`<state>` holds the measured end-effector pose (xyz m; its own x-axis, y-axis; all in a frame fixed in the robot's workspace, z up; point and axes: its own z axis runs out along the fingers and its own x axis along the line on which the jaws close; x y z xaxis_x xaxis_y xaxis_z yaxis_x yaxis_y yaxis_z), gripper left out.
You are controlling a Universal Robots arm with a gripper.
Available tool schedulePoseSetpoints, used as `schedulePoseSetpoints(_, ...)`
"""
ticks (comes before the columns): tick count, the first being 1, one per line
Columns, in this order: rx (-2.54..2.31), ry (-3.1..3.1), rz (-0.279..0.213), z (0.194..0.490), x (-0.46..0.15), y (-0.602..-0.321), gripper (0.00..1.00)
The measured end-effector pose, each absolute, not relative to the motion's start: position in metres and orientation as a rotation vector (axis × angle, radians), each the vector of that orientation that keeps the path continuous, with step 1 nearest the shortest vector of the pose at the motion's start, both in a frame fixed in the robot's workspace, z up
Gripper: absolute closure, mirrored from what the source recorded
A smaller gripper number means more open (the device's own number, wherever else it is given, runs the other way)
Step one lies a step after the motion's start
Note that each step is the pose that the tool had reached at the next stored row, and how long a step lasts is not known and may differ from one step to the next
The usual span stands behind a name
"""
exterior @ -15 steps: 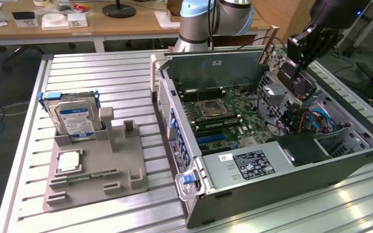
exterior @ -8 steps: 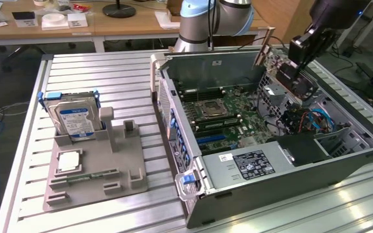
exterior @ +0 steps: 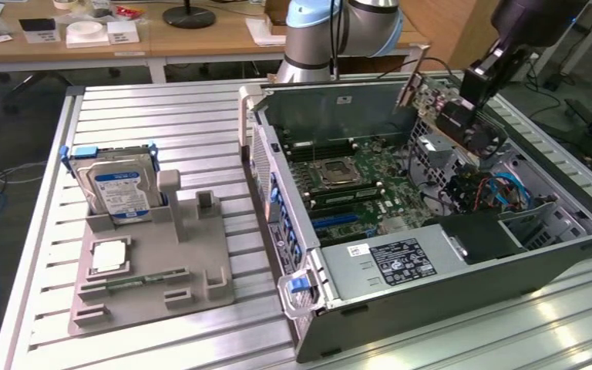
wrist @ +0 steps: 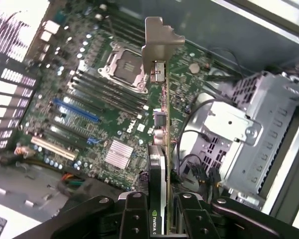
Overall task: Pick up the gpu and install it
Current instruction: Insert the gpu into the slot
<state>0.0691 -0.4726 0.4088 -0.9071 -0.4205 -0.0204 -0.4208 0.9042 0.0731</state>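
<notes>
A: Gripper status?
B: Gripper [wrist: 159, 219] clamped on the gpu [wrist: 158, 149], 1 finger each side of the card's edge, per wrist view. Card seen edge-on, silver bracket [wrist: 159, 40] at the far end.
A: Gpu position re: the case?
B: Exterior view: gpu [exterior: 481, 140] up in the air, tilted, over the open PC case [exterior: 450, 285], toward the exterior view's right, above the cable area. Gripper [exterior: 473, 108] on its upper part. Not touching the motherboard [exterior: 363, 181].
A: What's under it?
B: Wrist view: motherboard [wrist: 89, 99] beneath the card. CPU socket [wrist: 124, 67] near the bracket end. Blue slot [wrist: 74, 110] and silver heatsink [wrist: 118, 153] on 1 side, metal drive cage [wrist: 249, 134] on the other. Card not seated in any slot.
A: Rest of table?
B: Slatted table [exterior: 173, 108]. Gray fixture [exterior: 152, 293] at exterior view's left, well apart from the case. Hard drive [exterior: 121, 193] upright in it.
</notes>
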Motion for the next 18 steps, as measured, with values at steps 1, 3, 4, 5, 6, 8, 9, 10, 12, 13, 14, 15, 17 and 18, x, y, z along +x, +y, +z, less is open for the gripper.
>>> schedulePoseSetpoints(1, -0.704, 3.056, 0.119, 0.4087, 0.0691, -0.4726, 0.73)
schedulePoseSetpoints(3, -0.759, 3.044, 0.118, 0.4086, 0.0691, -0.4726, 0.73)
schedulePoseSetpoints(4, -0.788, 3.037, 0.118, 0.4085, 0.0691, -0.4726, 0.73)
schedulePoseSetpoints(5, -0.816, 3.031, 0.118, 0.4085, 0.0690, -0.4727, 0.73)
schedulePoseSetpoints(6, -0.843, 3.024, 0.117, 0.4085, 0.0691, -0.4726, 0.73)
schedulePoseSetpoints(8, -0.898, 3.010, 0.117, 0.4084, 0.0691, -0.4726, 0.73)
schedulePoseSetpoints(9, -0.925, 3.002, 0.117, 0.4084, 0.0691, -0.4726, 0.73)
schedulePoseSetpoints(10, -0.955, 2.994, 0.117, 0.4083, 0.0690, -0.4726, 0.73)
schedulePoseSetpoints(12, -1.009, 2.978, 0.116, 0.4082, 0.0691, -0.4726, 0.73)
schedulePoseSetpoints(13, -1.036, 2.969, 0.116, 0.4081, 0.0691, -0.4726, 0.73)
schedulePoseSetpoints(14, -1.063, 2.960, 0.116, 0.4081, 0.0691, -0.4726, 0.73)
schedulePoseSetpoints(15, -1.090, 2.951, 0.115, 0.4080, 0.0691, -0.4726, 0.73)
schedulePoseSetpoints(17, -1.145, 2.932, 0.115, 0.4079, 0.0690, -0.4726, 0.73)
schedulePoseSetpoints(18, -1.171, 2.922, 0.114, 0.4078, 0.0691, -0.4726, 0.73)
